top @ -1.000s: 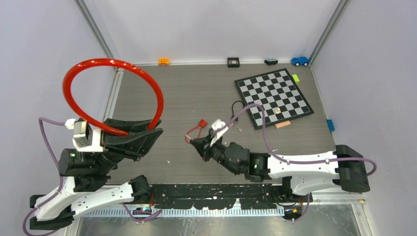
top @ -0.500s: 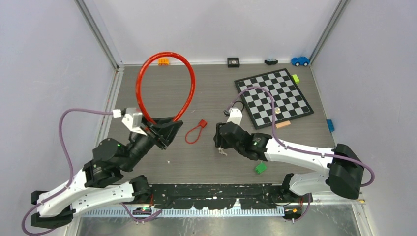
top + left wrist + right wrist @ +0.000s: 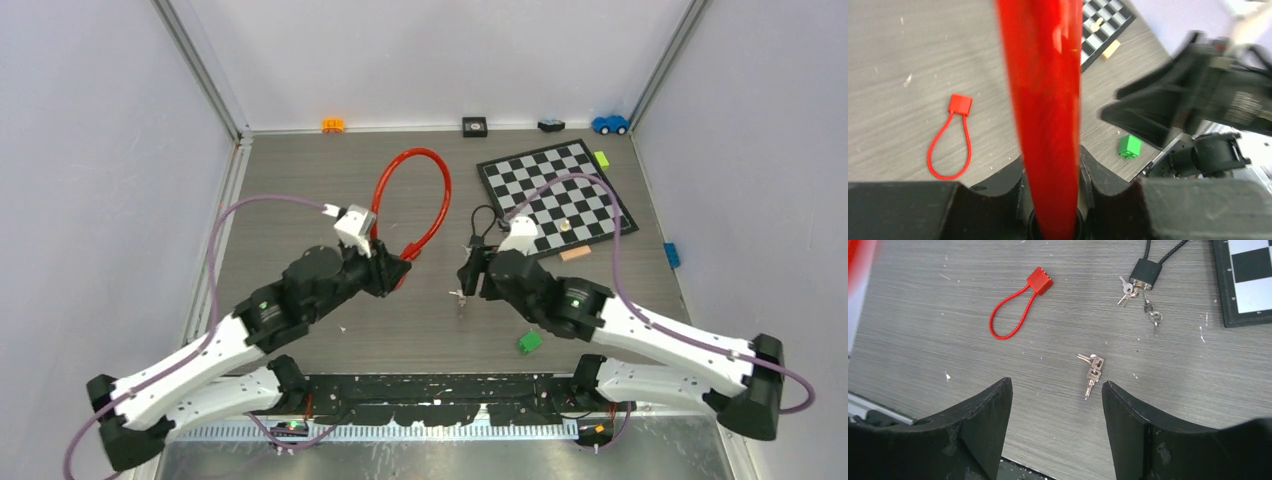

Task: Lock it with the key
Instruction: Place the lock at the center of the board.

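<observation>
The right pincer (image 3: 1056, 384) hangs with its jaws apart and empty at the bottom of its wrist frame, well above a pair of small keys (image 3: 1092, 371) lying on the tabletop (image 3: 948, 350). The left pincer (image 3: 1053, 200) is clamped on the red cable lock (image 3: 1043, 100), whose loop stands upright at the centre of the top view. No key is gripped or inserted, so the locking itself appears undone. The keyhole cannot be made out and is perhaps hidden inside the grip.
</observation>
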